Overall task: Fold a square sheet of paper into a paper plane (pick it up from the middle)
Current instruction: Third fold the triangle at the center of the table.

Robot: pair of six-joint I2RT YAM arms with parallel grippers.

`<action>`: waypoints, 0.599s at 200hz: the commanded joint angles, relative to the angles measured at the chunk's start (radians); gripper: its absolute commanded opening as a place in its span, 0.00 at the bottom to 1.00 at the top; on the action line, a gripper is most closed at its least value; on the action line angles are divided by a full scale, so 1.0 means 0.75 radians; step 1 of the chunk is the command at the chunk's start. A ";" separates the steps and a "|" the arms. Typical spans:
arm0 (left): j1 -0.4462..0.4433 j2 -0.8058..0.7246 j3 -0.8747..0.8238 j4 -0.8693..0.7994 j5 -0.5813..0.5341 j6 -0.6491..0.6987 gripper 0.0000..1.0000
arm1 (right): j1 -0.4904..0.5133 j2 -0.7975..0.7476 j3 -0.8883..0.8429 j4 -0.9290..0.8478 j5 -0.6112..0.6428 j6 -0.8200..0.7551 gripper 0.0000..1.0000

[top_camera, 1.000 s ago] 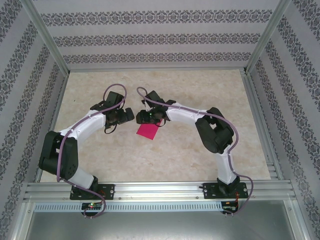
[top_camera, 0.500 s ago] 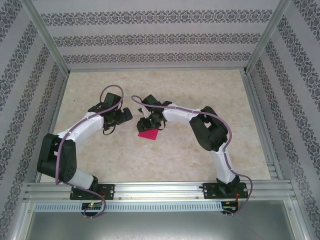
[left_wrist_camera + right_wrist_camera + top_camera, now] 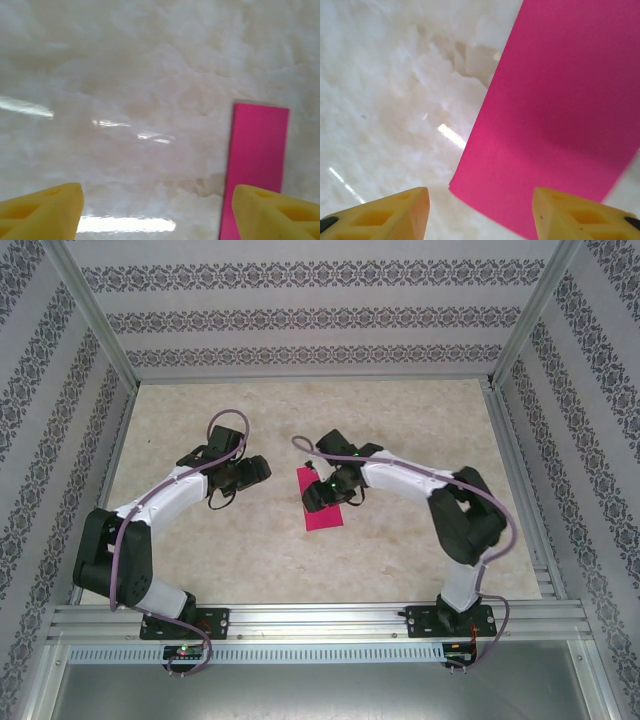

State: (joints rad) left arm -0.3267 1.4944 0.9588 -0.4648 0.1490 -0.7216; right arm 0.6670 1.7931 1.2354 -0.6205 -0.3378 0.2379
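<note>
Right jaws hover apart over the folded sheet of paper (image 3: 322, 515), left jaws apart beside it, leaving it flat, probably for the next crease.

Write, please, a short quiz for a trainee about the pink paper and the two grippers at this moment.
1. True or false: the left gripper holds the pink paper.
2. The paper's shape is: A) flat rectangle, B) pointed dart, C) crumpled ball.
3. Which gripper hovers over the paper lying on the table?
Key: 1 false, it is open and empty; 2 A; 3 the right gripper.
</note>
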 commanded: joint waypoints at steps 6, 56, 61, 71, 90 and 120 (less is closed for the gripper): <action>-0.099 0.068 0.052 0.169 0.197 0.035 0.64 | -0.100 -0.170 -0.178 0.228 0.002 0.373 0.60; -0.297 0.302 0.205 0.273 0.333 -0.006 0.36 | -0.241 -0.333 -0.476 0.447 -0.040 0.653 0.68; -0.309 0.327 0.220 0.278 0.336 -0.010 0.34 | -0.255 -0.334 -0.495 0.475 -0.063 0.670 0.68; -0.328 0.375 0.249 0.280 0.345 -0.020 0.31 | -0.269 -0.326 -0.515 0.512 -0.103 0.696 0.69; -0.360 0.451 0.296 0.254 0.324 -0.025 0.26 | -0.269 -0.302 -0.520 0.529 -0.128 0.703 0.69; -0.367 0.512 0.334 0.163 0.215 -0.022 0.22 | -0.268 -0.273 -0.522 0.527 -0.141 0.700 0.68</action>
State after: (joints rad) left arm -0.5972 1.8603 1.1740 -0.3023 0.3729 -0.7326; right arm 0.4644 1.5696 0.8471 -0.2775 -0.4061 0.7334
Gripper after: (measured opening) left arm 0.231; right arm 0.683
